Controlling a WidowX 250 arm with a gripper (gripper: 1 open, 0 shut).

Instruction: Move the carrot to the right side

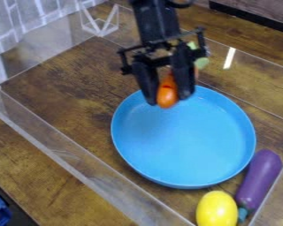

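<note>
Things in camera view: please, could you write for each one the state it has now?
End effector: shut on the carrot, above the plate.
Carrot: held, orange end down, raised.
Blue plate: lying flat, upright, nothing resting on it.
Eggplant: lying on its side, to the right of the plate.
Lemon: lying beside the eggplant's lower end.
</note>
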